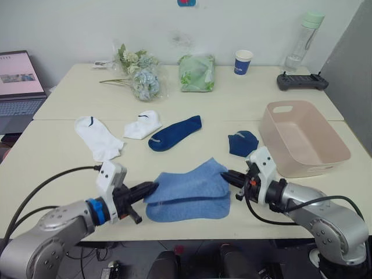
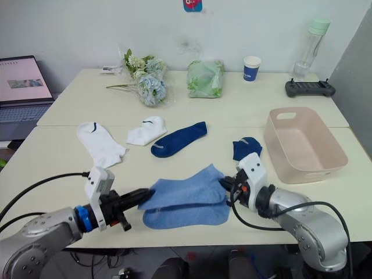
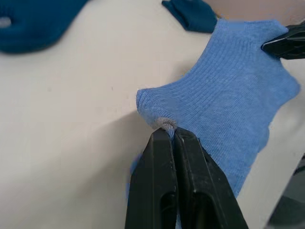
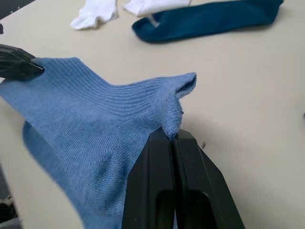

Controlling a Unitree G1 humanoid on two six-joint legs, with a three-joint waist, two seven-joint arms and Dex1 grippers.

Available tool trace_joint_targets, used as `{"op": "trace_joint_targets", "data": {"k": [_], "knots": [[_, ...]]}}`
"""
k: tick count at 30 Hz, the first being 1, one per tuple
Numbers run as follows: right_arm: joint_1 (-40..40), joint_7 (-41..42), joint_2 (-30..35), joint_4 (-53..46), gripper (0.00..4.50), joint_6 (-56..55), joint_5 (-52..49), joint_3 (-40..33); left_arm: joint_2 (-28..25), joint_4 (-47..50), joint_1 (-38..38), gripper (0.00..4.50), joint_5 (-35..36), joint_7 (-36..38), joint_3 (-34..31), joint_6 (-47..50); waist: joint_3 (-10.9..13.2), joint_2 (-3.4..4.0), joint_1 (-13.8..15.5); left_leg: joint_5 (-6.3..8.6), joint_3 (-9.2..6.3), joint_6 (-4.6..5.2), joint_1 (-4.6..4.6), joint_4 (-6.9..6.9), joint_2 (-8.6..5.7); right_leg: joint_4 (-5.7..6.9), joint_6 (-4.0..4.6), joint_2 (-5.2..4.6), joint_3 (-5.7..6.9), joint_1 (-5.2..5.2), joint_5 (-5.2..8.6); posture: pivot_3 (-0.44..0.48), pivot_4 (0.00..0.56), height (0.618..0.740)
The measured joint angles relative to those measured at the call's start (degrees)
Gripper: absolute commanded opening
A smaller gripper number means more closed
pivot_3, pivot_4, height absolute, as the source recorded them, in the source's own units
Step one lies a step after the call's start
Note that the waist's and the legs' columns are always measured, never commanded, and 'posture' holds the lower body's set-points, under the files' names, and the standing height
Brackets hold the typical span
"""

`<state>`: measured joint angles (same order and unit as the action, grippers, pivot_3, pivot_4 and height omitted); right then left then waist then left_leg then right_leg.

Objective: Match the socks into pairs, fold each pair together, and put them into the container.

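I'm looking across the table (image 1: 52, 145) from my left. A laptop (image 1: 20, 81) is sitting off its far left corner, and two white socks (image 1: 99, 138) (image 1: 143, 124) are lying apart on open tabletop, with flowers (image 1: 139, 72) and a green packet (image 1: 196, 72) well behind them. My left claw (image 1: 152, 187) is lying low near the front edge, pinching shut on the left end of the top blue sock (image 1: 195, 181); the fabric is bunching between its fingers (image 3: 164, 157). That sock is stretching between both claws, ribbed and soft, lying over the second blue sock (image 1: 186, 210), whose edge is showing below it. Beyond them, one navy sock (image 1: 174, 133) is lying flat in the middle and another navy sock (image 1: 242, 143) is sitting crumpled just left of the basin (image 1: 325, 152). My right claw (image 1: 228, 174) is gripping the blue sock's right corner, fingers (image 4: 164, 152) closed on a fold of cuff. The pink basin is standing near the right edge, just beyond my right claw. A paper cup (image 1: 243, 61), a bottle (image 1: 303, 39) and a controller (image 1: 301, 82) are standing along the far side.
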<state>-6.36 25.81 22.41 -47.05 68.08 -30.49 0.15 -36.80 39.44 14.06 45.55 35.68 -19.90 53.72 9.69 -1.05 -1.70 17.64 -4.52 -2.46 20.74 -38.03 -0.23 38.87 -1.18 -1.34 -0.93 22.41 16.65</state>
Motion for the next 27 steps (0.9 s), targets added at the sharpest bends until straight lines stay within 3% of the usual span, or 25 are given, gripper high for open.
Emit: {"op": "trace_joint_targets", "data": {"k": [12,18,21,27], "knots": [[6.20,-4.73,4.48,3.11,0.02,-7.78,6.87,9.14,2.26,-1.87,7.46,0.00,-16.97,-2.70,12.96,-15.42,0.01,0.00,0.06,0.00,0.02,0.00,0.02,0.04,-0.02,-0.23,0.01,0.00,0.00,-0.07,0.01,0.000,0.150,0.740],[7.07,-4.42,6.56,5.12,0.02,-10.12,8.65,10.08,2.72,-2.23,8.62,0.00,-20.03,-2.52,15.08,-19.08,0.01,0.00,0.10,0.00,0.02,0.00,0.02,0.04,-0.02,-0.25,0.00,-0.01,0.01,-0.09,0.01,0.000,0.150,0.740],[7.25,-4.46,6.67,5.62,0.00,-10.17,8.95,10.08,2.70,-3.36,8.95,0.62,-19.52,-1.13,14.45,-20.46,0.01,0.00,0.10,0.00,0.01,0.00,0.02,0.04,-0.01,-0.24,0.00,-0.01,0.03,-0.09,0.02,0.000,0.150,0.740],[7.29,-4.68,6.65,5.62,0.00,-9.92,8.96,10.07,1.54,-3.74,9.48,2.45,-17.06,2.84,11.54,-21.73,0.01,0.00,0.10,0.00,0.00,0.00,0.03,0.03,-0.01,-0.25,0.00,0.00,0.04,-0.10,0.02,0.000,0.150,0.740]]}}
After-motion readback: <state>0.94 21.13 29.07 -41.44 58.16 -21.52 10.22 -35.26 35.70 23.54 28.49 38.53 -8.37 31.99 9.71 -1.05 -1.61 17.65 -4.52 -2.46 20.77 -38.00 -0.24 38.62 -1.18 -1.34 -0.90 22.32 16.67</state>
